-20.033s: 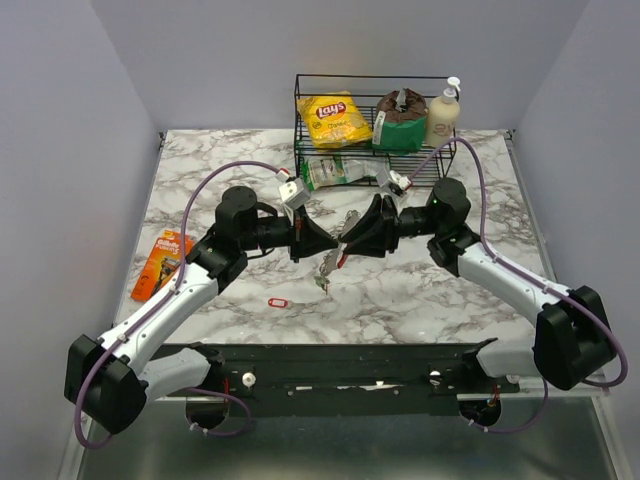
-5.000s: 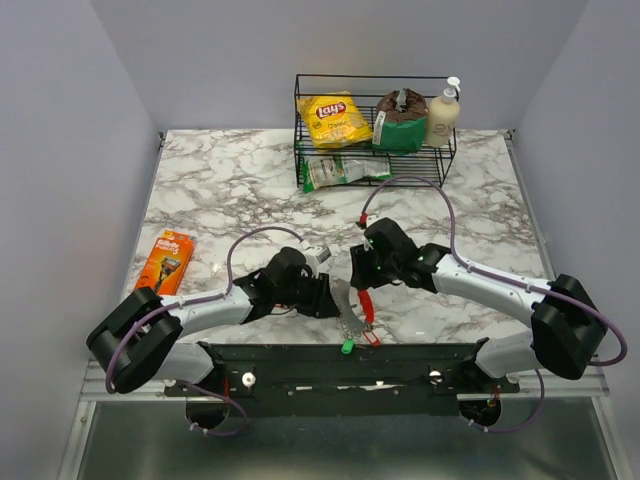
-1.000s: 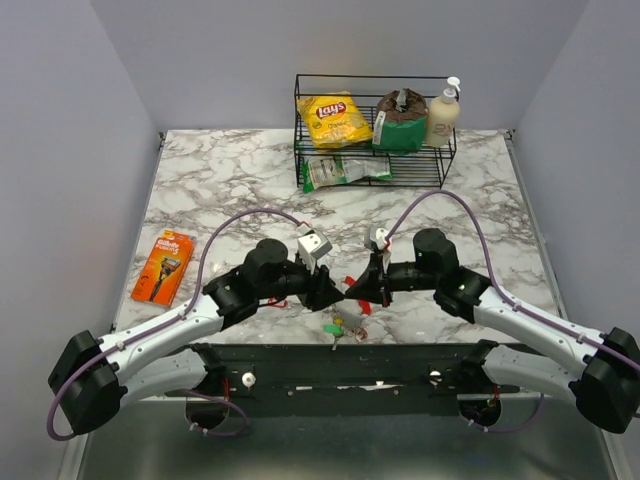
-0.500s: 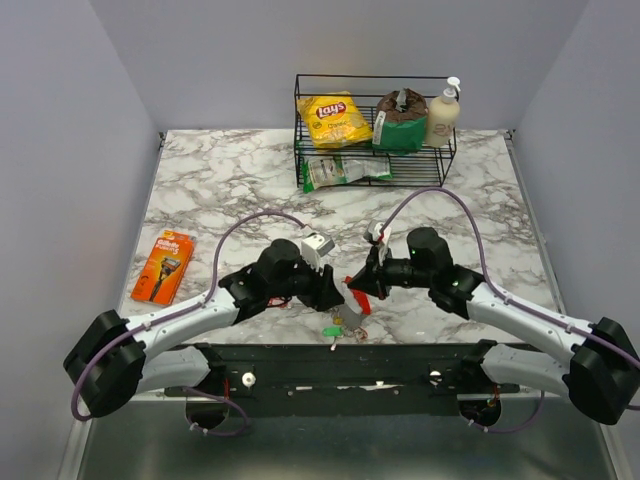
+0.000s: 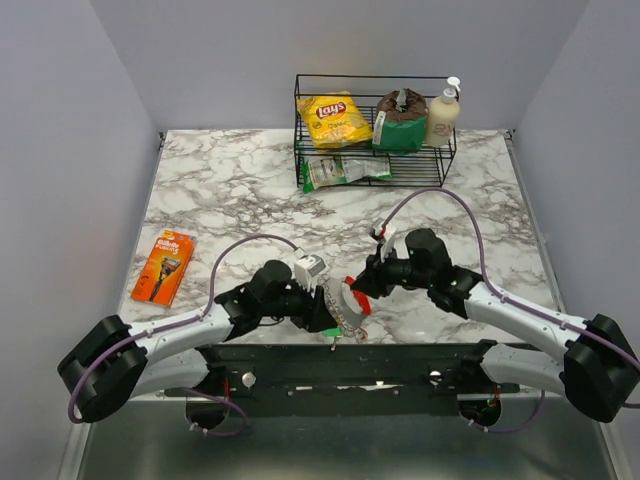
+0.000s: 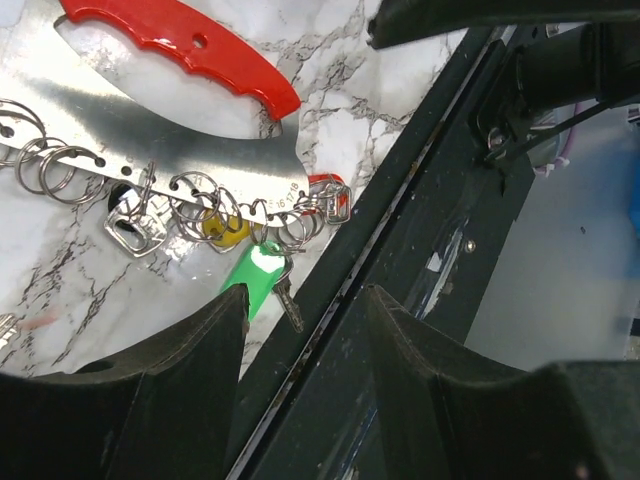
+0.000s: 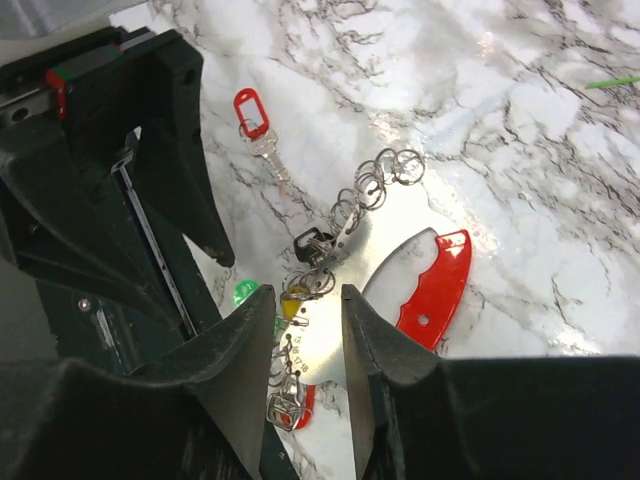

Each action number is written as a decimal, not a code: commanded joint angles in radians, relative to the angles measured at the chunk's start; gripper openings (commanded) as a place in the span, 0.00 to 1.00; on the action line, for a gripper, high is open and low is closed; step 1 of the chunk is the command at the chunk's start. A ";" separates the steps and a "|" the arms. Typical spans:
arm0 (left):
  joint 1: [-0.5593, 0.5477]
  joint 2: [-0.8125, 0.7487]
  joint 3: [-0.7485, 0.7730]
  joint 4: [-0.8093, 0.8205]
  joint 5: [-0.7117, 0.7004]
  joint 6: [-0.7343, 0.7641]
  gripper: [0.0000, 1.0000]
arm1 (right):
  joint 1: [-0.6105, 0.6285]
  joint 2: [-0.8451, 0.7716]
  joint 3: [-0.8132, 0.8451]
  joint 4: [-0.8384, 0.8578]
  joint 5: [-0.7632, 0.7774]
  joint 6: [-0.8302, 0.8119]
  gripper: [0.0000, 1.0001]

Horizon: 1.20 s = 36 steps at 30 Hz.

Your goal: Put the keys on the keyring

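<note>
While both arms reach low over the near edge of the marble table (image 5: 230,190), the keyring (image 5: 349,309) lies flat on the marble between them, just short of the black rail (image 5: 400,362). The left gripper (image 5: 328,318) hovers at the bunch's left side with its fingers (image 6: 190,370) spread apart and nothing between them. The right gripper (image 5: 352,289) hangs just above the bunch from the far right, its jaws parted by a narrow gap and clamped on nothing.

From the left wrist the bunch reads clearly: a silvery flat piece (image 6: 150,110) with a red loop (image 6: 190,45), and a row of small metal rings along its near edge. A green-tagged key (image 6: 252,282) hangs from one ring (its blade points toward the rail), and a small red tag (image 6: 328,196) sits at the right end of the row.

In the right wrist view a red-tagged key (image 7: 255,125) lies alone on the marble, apart from the bunch and just beside the left gripper's finger. An orange razor pack (image 5: 163,264) rests well apart at the left edge.
</note>
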 commanded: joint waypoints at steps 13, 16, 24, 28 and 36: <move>-0.075 0.228 0.056 0.133 -0.056 0.000 0.59 | -0.104 0.046 -0.016 -0.001 -0.005 0.097 0.43; -0.075 0.236 0.065 0.138 -0.067 0.012 0.59 | -0.106 0.046 -0.018 0.001 -0.011 0.094 0.43; -0.077 0.288 0.102 0.127 -0.072 0.043 0.59 | -0.109 0.046 -0.018 0.002 -0.028 0.089 0.42; -0.077 0.297 0.110 0.126 -0.073 0.052 0.59 | -0.110 0.040 -0.021 0.002 -0.031 0.091 0.43; -0.083 0.288 0.124 0.090 -0.107 0.074 0.52 | -0.113 0.040 -0.021 0.004 -0.038 0.091 0.42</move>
